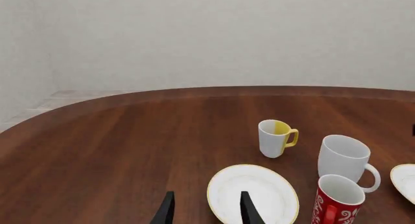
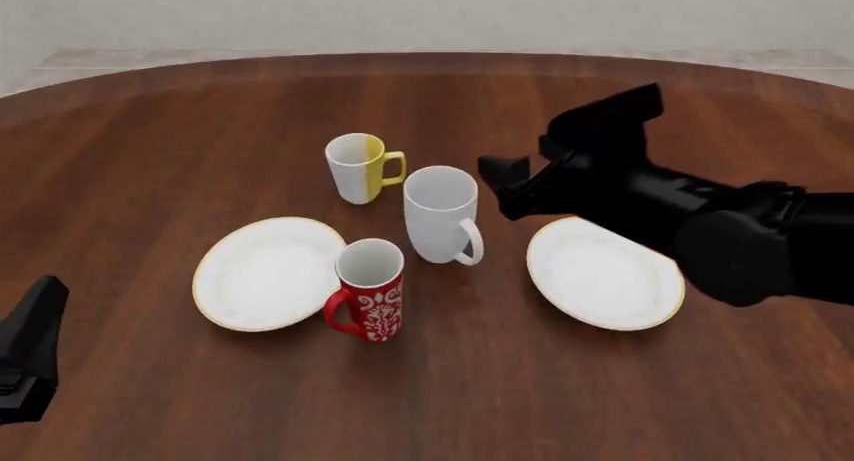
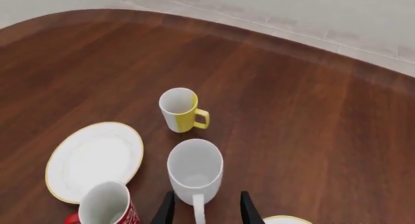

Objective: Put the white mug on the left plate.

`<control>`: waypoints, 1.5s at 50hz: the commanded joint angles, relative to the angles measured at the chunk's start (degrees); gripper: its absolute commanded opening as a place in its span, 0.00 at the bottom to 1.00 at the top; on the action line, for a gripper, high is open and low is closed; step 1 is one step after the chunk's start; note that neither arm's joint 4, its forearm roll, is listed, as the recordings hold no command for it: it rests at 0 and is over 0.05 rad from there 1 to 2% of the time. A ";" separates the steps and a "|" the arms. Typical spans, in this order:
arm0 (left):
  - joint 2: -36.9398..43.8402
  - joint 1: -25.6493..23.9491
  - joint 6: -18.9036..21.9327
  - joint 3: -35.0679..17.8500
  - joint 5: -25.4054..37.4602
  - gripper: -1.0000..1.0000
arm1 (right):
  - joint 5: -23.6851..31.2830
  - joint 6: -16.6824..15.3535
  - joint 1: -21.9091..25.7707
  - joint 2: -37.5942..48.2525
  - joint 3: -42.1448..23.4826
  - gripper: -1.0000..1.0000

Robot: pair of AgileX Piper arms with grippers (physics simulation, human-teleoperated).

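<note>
The right end effector (image 3: 202, 207) hovers wide open, straddling the handle of the white mug (image 2: 441, 214) — upright at the left plate's (image 2: 260, 281) two o'clock, awaiting grasp.

The front view looks down from above the near side of the desk (image 2: 160, 131), facing the far edge at 12 o'clock. The right wrist view sits close above the white mug (image 3: 194, 170), looking down. The left wrist view looks low and far, probably from further back. All three share the mug and the left plate (image 2: 267, 273).
</note>
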 commanded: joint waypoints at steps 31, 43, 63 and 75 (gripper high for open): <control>0.00 0.00 0.00 0.00 0.00 1.00 | -3.70 2.43 0.93 5.99 0.07 1.00; 0.00 0.00 0.00 0.00 0.00 1.00 | -4.51 2.87 0.98 7.56 0.03 1.00; 0.00 0.00 0.00 0.00 0.00 1.00 | -6.37 3.68 0.86 10.88 -0.30 1.00; 0.00 0.00 0.00 0.00 0.00 1.00 | -7.45 4.05 0.90 13.04 -0.65 1.00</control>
